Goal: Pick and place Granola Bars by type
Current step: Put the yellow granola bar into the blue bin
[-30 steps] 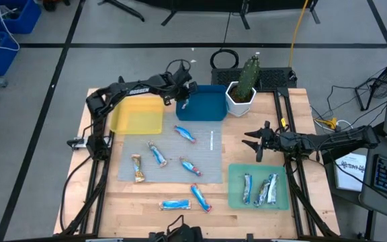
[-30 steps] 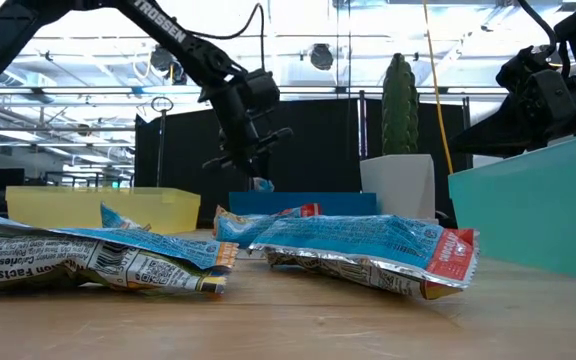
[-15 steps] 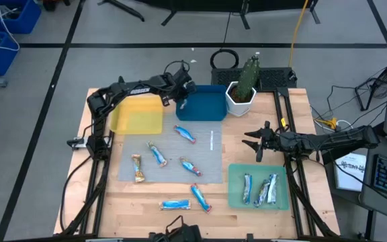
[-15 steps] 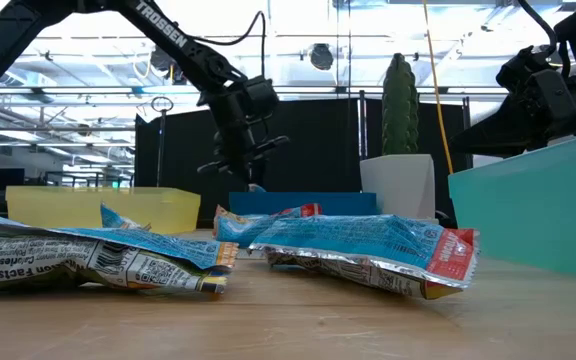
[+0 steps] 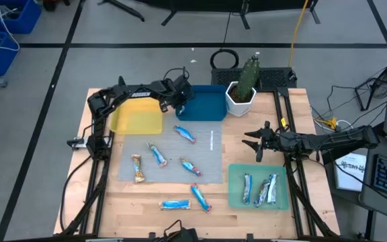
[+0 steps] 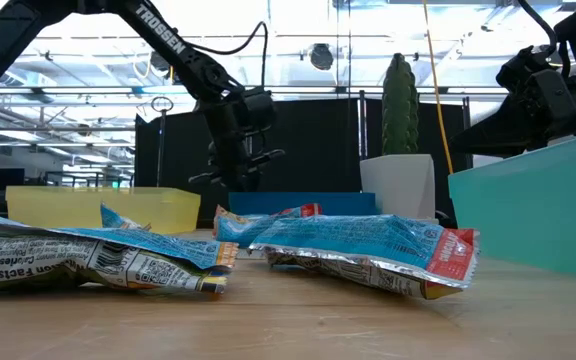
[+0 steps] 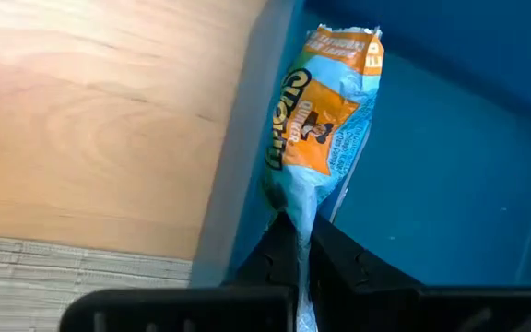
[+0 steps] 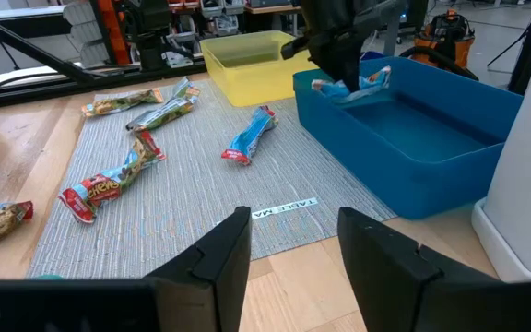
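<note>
Fingers of the left gripper (image 7: 298, 247) are closed on the end of one bar (image 7: 321, 120), which we see hanging over the edge of the blue tray (image 5: 203, 104). Right gripper (image 5: 254, 143) waits over the worktop (image 5: 247, 220) with its fingers apart, holding nothing. Other bars (image 5: 157, 155) lie on the grey mat (image 5: 210, 158).

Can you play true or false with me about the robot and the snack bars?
1. The left gripper pinches a granola bar over the blue tray. True.
2. The yellow tray is full of bars. False: none show in it.
3. The green tray holds bars. True.
4. The right gripper carries a bar. False: its fingers are open and hold nothing.
5. The cactus lies tipped over. False: it stands upright in its white pot.
</note>
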`<state>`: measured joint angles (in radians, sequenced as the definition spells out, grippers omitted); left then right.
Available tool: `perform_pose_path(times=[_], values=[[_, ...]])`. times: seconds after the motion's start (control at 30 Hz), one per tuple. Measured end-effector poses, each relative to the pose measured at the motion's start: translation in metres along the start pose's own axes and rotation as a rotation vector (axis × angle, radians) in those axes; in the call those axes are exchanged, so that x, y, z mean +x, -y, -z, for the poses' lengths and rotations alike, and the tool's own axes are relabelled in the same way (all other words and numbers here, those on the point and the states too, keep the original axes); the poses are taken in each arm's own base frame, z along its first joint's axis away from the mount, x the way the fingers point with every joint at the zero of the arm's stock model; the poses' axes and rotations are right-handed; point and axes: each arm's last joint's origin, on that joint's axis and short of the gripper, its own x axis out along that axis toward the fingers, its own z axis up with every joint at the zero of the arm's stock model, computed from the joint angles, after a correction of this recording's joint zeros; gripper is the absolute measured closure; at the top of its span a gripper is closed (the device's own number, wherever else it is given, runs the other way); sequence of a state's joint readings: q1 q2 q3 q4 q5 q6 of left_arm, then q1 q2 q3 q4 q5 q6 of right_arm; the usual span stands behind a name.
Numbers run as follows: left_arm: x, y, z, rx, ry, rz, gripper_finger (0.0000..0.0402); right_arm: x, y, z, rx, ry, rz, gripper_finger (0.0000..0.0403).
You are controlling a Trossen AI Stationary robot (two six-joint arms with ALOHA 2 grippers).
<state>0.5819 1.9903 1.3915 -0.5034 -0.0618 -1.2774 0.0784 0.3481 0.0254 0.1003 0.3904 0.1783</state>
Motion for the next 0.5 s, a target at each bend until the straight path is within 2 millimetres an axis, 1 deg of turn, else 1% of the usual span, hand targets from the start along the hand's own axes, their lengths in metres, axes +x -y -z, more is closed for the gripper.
perform_pose_path(times=[0.13,0.33,0.5], values=[[0.0,0.005,-0.001,0.017,0.019,0.06,0.0384,0.0,0.0,0.0,0.0,0.0,0.0,0.0245],[-0.001,0.017,-0.006,0.11,0.068,0.185,0.033,0.0,0.0,0.0,0.0,0.0,0.0,0.0245],[-0.002,0.019,-0.007,0.098,0.074,0.203,0.03,0.0,0.0,0.0,0.0,0.0,0.0,0.0245]])
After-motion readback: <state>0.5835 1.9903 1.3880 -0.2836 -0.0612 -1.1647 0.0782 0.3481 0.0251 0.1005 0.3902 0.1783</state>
